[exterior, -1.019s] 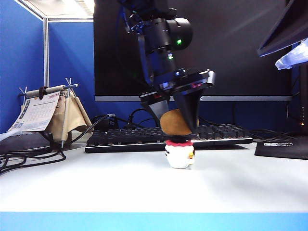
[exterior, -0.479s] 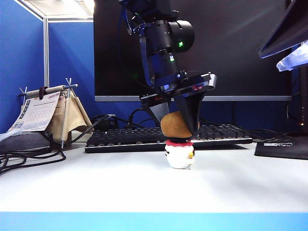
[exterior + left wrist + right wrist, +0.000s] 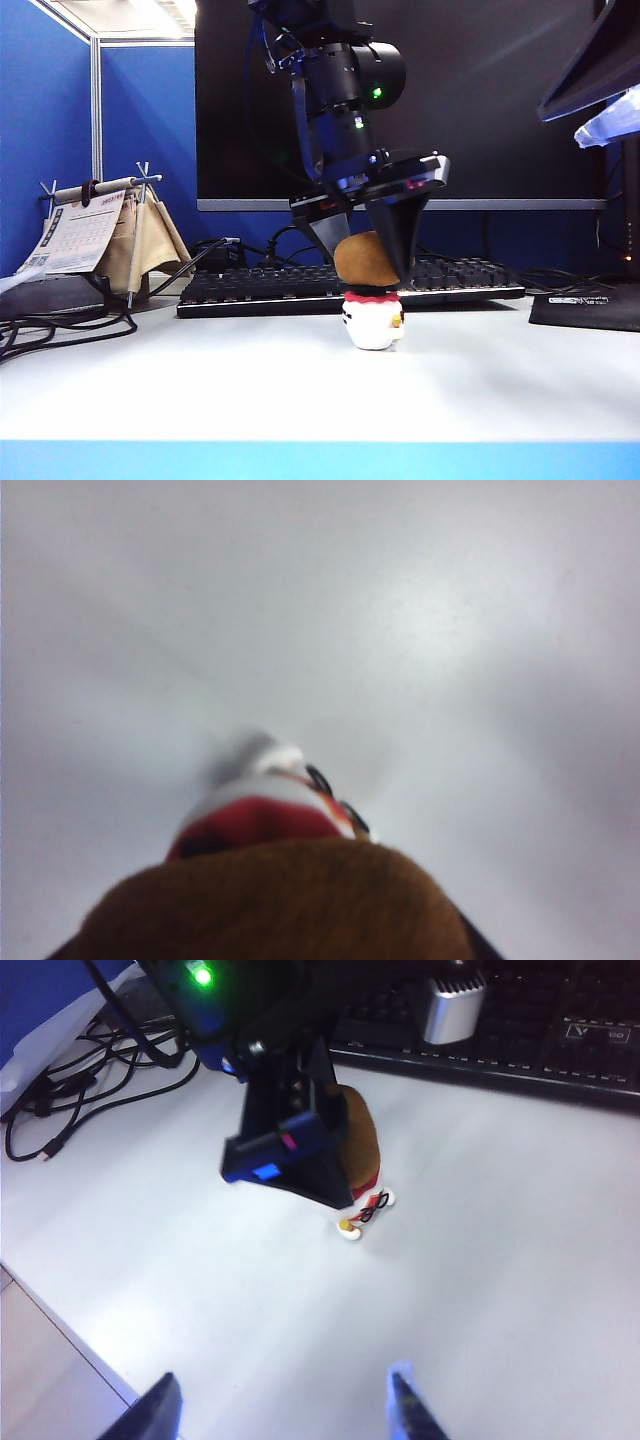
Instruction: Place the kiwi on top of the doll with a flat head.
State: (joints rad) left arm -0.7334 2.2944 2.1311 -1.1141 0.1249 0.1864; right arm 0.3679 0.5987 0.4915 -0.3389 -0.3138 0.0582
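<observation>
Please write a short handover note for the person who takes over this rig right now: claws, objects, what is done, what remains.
Left claw: around the kiwi, right above the doll with a flat head; whether it grips cannot be told.
Right claw: open, empty, apart over the white table.
Done: kiwi brought onto the doll's cap.
Left: release fully, lift away, check that the kiwi stays.

No text is legible; the calendar's (image 3: 75, 235) print is too small to read.

Left claw (image 3: 368, 262) flanks kiwi (image 3: 364, 260) resting on doll with flat head (image 3: 372, 318); table (image 3: 300, 380).
</observation>
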